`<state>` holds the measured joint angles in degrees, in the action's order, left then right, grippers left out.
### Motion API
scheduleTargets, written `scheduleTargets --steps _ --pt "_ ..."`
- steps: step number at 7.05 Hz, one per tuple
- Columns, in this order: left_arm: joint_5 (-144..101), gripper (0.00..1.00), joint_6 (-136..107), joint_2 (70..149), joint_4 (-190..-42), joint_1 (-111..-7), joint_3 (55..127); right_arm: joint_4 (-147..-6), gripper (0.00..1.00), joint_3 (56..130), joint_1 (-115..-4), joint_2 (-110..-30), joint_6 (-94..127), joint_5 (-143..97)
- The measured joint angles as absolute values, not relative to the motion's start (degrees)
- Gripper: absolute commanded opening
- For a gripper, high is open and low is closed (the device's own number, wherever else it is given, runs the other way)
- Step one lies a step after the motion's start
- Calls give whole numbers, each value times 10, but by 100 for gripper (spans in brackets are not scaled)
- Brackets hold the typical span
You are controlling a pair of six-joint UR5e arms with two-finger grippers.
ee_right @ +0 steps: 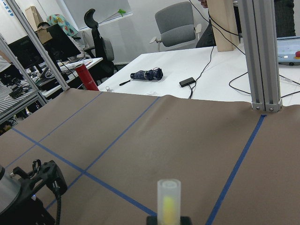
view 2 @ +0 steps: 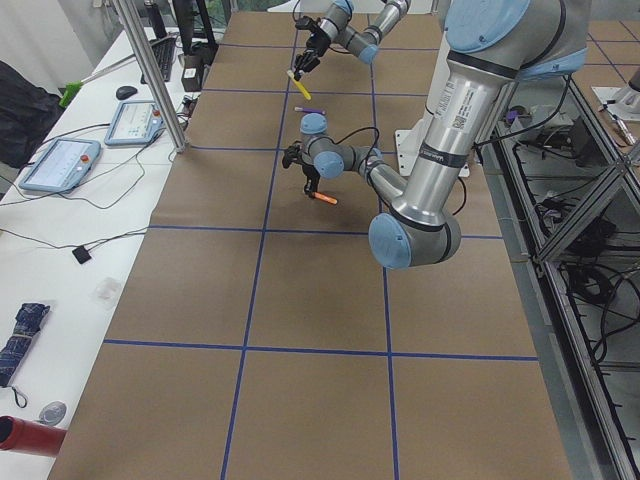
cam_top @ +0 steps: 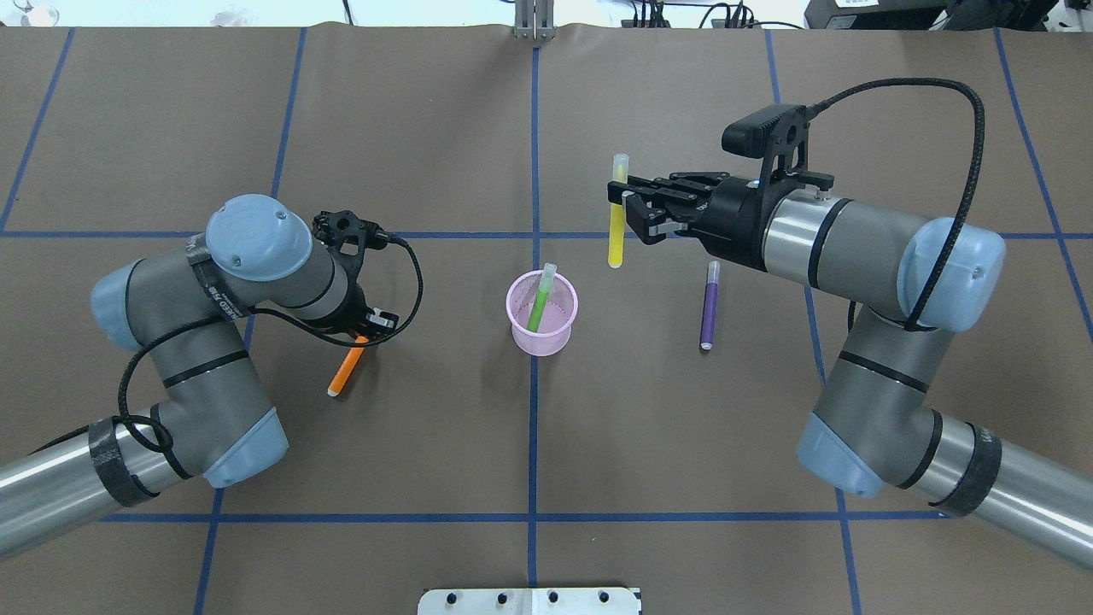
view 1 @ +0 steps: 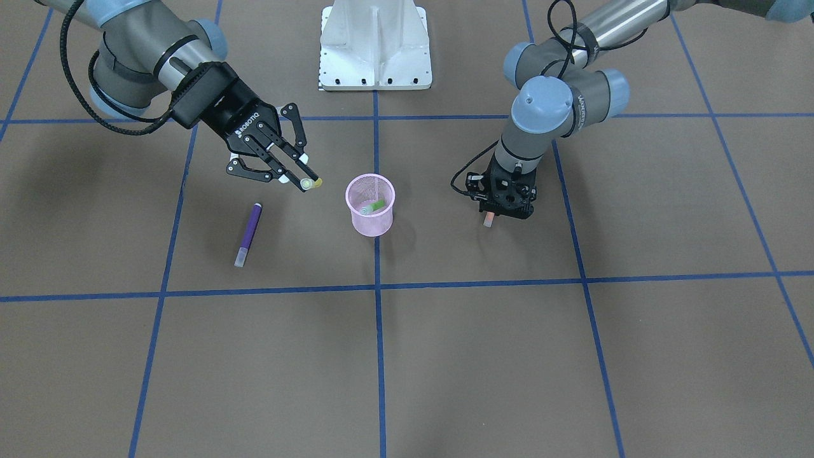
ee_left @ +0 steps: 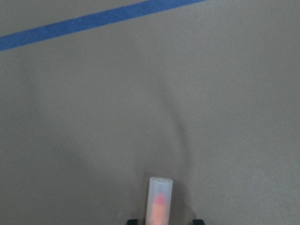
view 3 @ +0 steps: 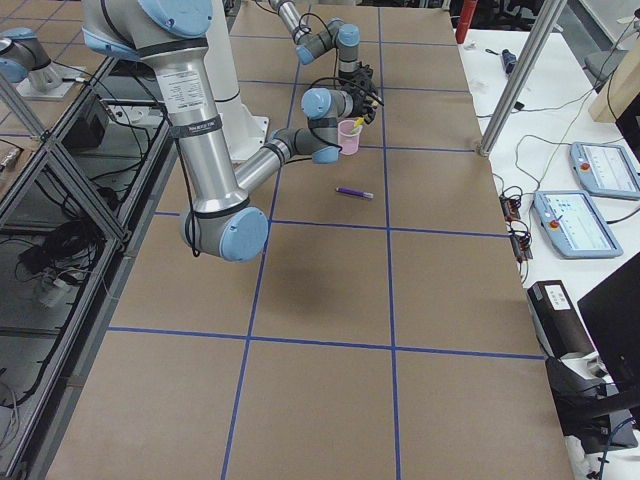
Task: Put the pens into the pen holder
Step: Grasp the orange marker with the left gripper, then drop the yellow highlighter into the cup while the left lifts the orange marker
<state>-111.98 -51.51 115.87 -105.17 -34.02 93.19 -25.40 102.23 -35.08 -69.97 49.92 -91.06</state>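
Note:
The pink mesh pen holder (view 1: pixel 372 224) (cam_top: pixel 546 342) stands mid-table with a green pen (view 1: pixel 376 205) (cam_top: pixel 540 305) leaning inside. My right gripper (view 1: pixel 310 183) (cam_top: pixel 622 205) is shut on a yellow pen (cam_top: pixel 616 235) (ee_right: pixel 168 201), held crosswise above the table beside the holder. A purple pen (view 1: pixel 249 233) (cam_top: pixel 710 307) lies flat on the table below my right arm. My left gripper (view 1: pixel 502 213) (cam_top: pixel 365 331) points down, low over one end of an orange pen (cam_top: pixel 346 372) (ee_left: pixel 159 201). Its jaws stand either side of that pen with gaps showing.
The white robot base plate (view 1: pixel 375 44) (cam_top: pixel 529 600) sits at the table's robot-side edge. Blue tape lines (cam_top: pixel 534 444) grid the brown table cover. Desks with tablets and cables (view 2: pixel 60 165) run along the operators' side.

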Motion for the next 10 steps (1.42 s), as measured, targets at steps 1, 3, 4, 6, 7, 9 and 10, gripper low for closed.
scheduleTargets --steps 1,3,4,6,7,9,10 --pt "-1120 0 -518 1159 -1044 -341 936 -254 0 1022 -351 -699 499 -911" --pt "-1121 0 -520 1155 -1028 -354 968 -256 0 1021 -350 -693 500 -911" --pt "-1122 0 -520 1149 -1023 -369 998 -264 0 1020 -349 -684 500 -910" --pt "-1124 0 -516 1146 -1016 -402 1050 -280 0 1011 -322 -664 498 -869" --pt "-1124 0 -514 1146 -1015 -413 1064 -282 0 1003 -302 -654 497 -838" --pt "-1124 0 -513 1145 -1014 -422 1074 -283 0 979 -276 -635 497 -804" --pt "-1125 0 -513 1145 -1014 -425 1076 -283 0 971 -262 -631 496 -787"
